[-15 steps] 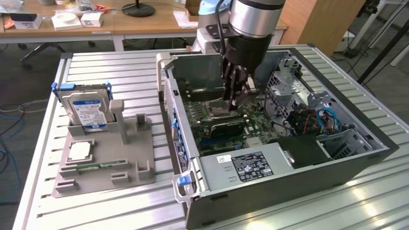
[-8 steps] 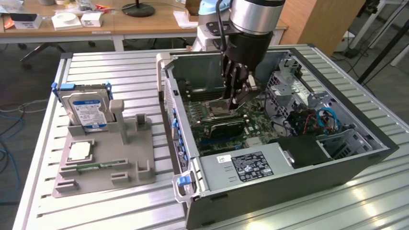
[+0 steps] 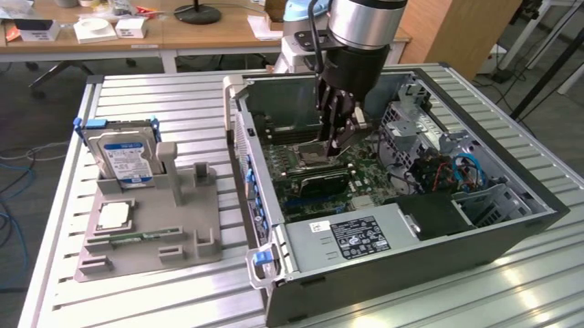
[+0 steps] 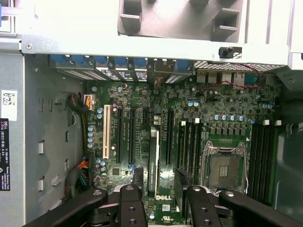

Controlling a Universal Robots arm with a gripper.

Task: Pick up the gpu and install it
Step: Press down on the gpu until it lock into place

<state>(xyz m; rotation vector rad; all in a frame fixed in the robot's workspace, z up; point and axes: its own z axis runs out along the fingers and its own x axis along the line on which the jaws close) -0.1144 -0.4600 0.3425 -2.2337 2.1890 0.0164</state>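
The gpu (image 4: 154, 158) is a thin black card seen edge-on, standing upright in a slot of the motherboard (image 4: 142, 94) inside the open computer case (image 3: 511, 229). My gripper (image 4: 159, 182) hangs straight over it. The two black fingers (image 4: 135, 177) stand on either side of the card with a gap on each side, so the gripper is open and holds nothing. In the exterior view the gripper (image 3: 340, 140) reaches down into the case above the board, and the card itself can be seen there.
A grey parts holder (image 3: 196, 249) lies on the slatted table at the exterior view's left, carrying a blue-labelled hard drive (image 3: 123, 154), a square processor (image 3: 114, 215) and a green memory stick (image 3: 137, 237). The bare processor socket (image 4: 225, 170), drive cage and cables (image 3: 461, 171) crowd the case.
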